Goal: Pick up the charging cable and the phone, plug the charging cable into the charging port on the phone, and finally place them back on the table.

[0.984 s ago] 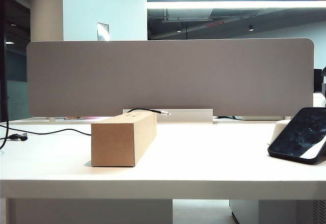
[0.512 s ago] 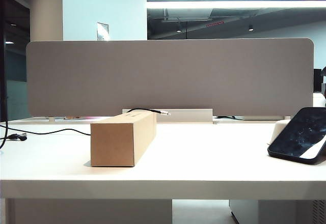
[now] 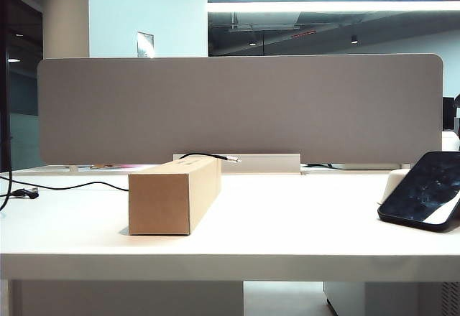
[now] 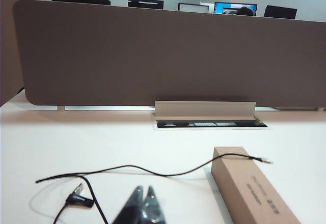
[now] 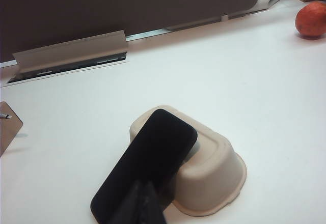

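Note:
The charging cable (image 4: 153,172) lies across the white table (image 4: 102,142). Its black USB plug (image 4: 81,198) rests near my left gripper (image 4: 144,188), whose jaws are shut and empty well above the table. The cable's silvery plug (image 4: 265,159) sticks out over the top of a cardboard box (image 4: 254,193). The phone (image 5: 147,168) leans screen-up against an upturned beige bowl (image 5: 214,178). My right gripper (image 5: 143,182) is shut and empty, hovering in front of the phone's lower end. In the exterior view the phone (image 3: 424,190) is at the right edge, and neither gripper shows. The charging port cannot be made out.
The cardboard box (image 3: 172,195) stands lengthwise at centre left. A grey divider panel (image 3: 237,108) runs along the table's back, with a cable tray flap (image 4: 204,108) below it. An orange fruit (image 5: 310,19) lies at the far right.

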Controlling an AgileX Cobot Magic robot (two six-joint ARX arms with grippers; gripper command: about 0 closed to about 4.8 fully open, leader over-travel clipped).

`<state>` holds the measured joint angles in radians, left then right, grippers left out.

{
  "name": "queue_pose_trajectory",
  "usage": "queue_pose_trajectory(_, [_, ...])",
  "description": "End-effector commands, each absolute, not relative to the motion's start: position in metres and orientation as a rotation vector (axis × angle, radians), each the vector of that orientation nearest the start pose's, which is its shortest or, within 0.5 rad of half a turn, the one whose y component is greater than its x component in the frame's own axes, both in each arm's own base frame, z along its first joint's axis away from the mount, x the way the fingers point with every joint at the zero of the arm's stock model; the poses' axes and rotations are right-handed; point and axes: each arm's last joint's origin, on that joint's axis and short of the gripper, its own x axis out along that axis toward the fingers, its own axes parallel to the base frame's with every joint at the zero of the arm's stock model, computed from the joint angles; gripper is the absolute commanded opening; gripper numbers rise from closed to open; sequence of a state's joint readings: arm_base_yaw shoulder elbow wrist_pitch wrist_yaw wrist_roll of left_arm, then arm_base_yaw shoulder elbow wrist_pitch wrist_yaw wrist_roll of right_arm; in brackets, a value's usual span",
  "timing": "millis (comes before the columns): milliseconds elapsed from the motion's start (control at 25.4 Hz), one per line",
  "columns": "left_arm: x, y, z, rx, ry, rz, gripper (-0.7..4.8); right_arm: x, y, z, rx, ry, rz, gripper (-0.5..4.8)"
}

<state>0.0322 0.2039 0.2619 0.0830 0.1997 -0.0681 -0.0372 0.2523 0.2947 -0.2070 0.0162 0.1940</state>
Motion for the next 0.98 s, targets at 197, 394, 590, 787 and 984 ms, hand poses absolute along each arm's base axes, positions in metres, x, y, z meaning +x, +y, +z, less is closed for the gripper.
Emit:
queue_pose_trajectory(197, [0.114, -0.004, 0.269, -0.031, -0.175, -0.244, -0.06, 0.127, -0.001, 0.24, 0.361, 0.298, 0.035, 0.2])
queue_pose_trajectory(394, [0.13, -0.005, 0.273, -0.037, -0.113, -0.29, -0.06, 0.149, 0.0, 0.23, 0.417, 0.438, 0.069, 1.43])
queue_pose_trajectory(590, [0.148, -0.006, 0.281, -0.046, -0.054, -0.337, -0.06, 0.169, 0.0, 0.21, 0.488, 0.59, 0.062, 3.24])
queue_pose_trajectory(787, [0.164, -0.007, 0.288, -0.062, 0.024, -0.403, -0.06, 0.187, 0.0, 0.191, 0.51, 0.684, 0.085, 3.73])
queue_pose_trajectory(984, [0.173, -0.008, 0.302, -0.069, 0.048, -0.446, -0.06, 0.21, 0.0, 0.168, 0.582, 0.736, 0.093, 3.73])
